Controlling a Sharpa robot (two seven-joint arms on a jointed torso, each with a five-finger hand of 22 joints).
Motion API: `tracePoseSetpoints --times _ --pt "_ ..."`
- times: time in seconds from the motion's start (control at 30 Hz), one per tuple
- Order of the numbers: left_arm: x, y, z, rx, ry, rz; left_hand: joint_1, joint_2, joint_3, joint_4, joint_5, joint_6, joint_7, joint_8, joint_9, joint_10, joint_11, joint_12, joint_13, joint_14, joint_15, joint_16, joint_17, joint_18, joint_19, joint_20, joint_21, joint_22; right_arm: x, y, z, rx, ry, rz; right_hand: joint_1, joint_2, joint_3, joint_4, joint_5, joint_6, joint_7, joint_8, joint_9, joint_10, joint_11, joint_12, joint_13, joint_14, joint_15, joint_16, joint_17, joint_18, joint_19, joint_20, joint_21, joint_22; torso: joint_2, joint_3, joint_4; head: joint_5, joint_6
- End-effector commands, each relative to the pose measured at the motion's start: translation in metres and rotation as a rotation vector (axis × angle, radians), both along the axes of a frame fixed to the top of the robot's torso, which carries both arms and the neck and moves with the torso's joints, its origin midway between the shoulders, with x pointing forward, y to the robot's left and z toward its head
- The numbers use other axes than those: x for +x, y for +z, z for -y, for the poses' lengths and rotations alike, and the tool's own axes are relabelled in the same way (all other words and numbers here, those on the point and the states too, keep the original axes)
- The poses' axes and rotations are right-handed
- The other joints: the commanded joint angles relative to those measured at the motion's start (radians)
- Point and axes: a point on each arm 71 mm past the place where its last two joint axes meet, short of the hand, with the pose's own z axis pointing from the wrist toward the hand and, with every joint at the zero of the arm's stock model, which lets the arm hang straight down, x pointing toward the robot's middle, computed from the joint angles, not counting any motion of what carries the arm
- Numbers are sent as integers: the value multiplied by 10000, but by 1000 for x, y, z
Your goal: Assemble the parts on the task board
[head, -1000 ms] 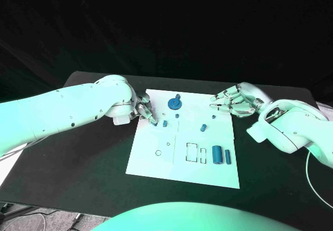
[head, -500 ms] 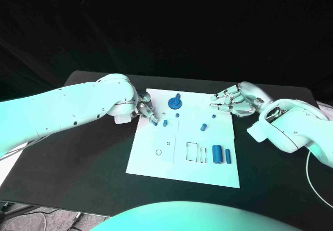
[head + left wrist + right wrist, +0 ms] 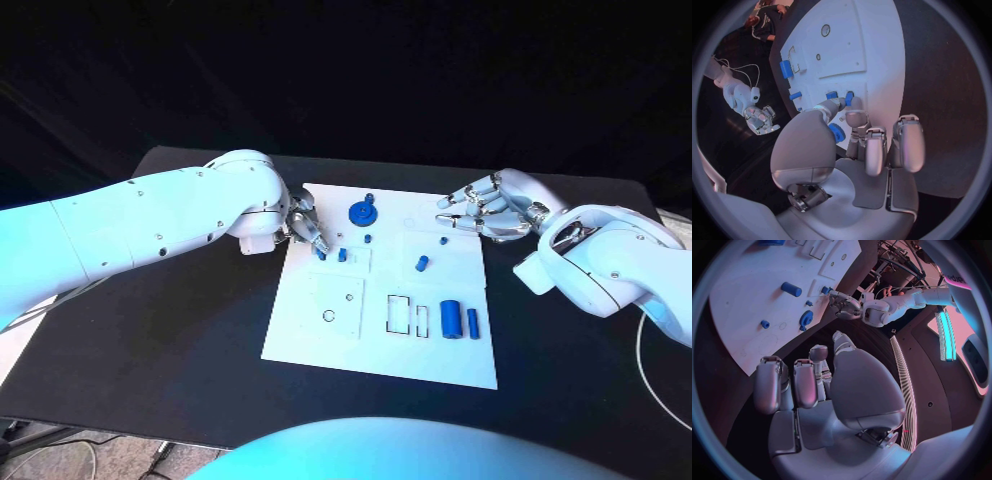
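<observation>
Task board (image 3: 378, 345), a flat white rectangular plate, lies in the middle of the black table (image 3: 173, 340). Its small blue parts sit mostly on the far half and along the right side.

A round blue knob with a short stem (image 3: 364, 212) stands near the far edge. A tiny blue peg (image 3: 369, 239) is just in front of it, and another small blue peg (image 3: 444, 240) lies toward the far right corner. A short blue slanted cylinder (image 3: 423, 264) lies right of centre. Nearer the front right, a thick blue cylinder (image 3: 451, 320) and a thin blue bar (image 3: 472, 322) lie side by side, beside two outlined rectangular slots (image 3: 407, 317). Two small round holes (image 3: 329, 317) show on the left half.

The left hand (image 3: 299, 228) hangs over the board's far left edge, fingers pointing down to two small blue upright pieces (image 3: 332, 255). In the head view a fingertip touches or nearly touches the left piece. The left wrist view shows the fingers (image 3: 837, 105) stretched toward those pieces, but the hand's own bulk hides the contact, so I cannot tell whether it grips one.

The right hand (image 3: 488, 212) hovers above the board's far right corner, fingers loosely curled and apart. In the right wrist view nothing sits between its fingers (image 3: 804, 382).
</observation>
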Motion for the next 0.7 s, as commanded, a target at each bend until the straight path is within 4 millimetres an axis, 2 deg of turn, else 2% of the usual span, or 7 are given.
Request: tracePoseSetpoints --times 0.03,0.23,0.43,0.7 --pt "-3 -6 0 399 -190 -331 -9 90 869 -928 44 156 -91 -37 -7 68 -10 45 30 1031 -66 30 2630 -108 508 -70 29 1711 -1 0 -1 12 105 29 91 -5 -58 19 42 9 27 36 15 -71 -21 27 -9 443 19 -30 115 185 -47 15 -51 -8 4 -6 4 -12 -10" --pt "-2 -6 1 444 -168 -215 -141 118 647 -845 37 239 -138 -78 -29 117 -34 78 90 1031 -89 30 2630 -109 512 -87 31 1719 -1 0 -1 13 97 36 99 -1 -58 17 54 7 27 35 14 -78 -21 17 -18 442 19 -36 110 185 -48 14 -53 -11 -2 -17 11 -23 -14" --pt "-1 -5 1 431 -108 -114 -744 106 -87 -385 26 418 -219 -188 -105 140 -97 126 191 1031 -129 30 2630 -116 527 -122 48 1745 -1 1 -1 25 93 58 106 -1 -62 15 75 1 29 31 13 -104 -19 -19 -52 429 19 -87 62 196 -72 14 -91 -58 -7 -15 11 -19 0" --pt "1 -5 -1 449 -21 -56 -999 175 -747 -82 11 569 -243 -281 -168 154 -110 161 262 1031 -147 30 2630 -131 551 -150 99 1791 -1 1 -1 34 98 68 250 -10 -60 -64 119 -22 36 22 8 -147 -17 -43 -80 414 23 -121 45 199 -83 17 -111 -73 -2 -14 9 -25 -6"
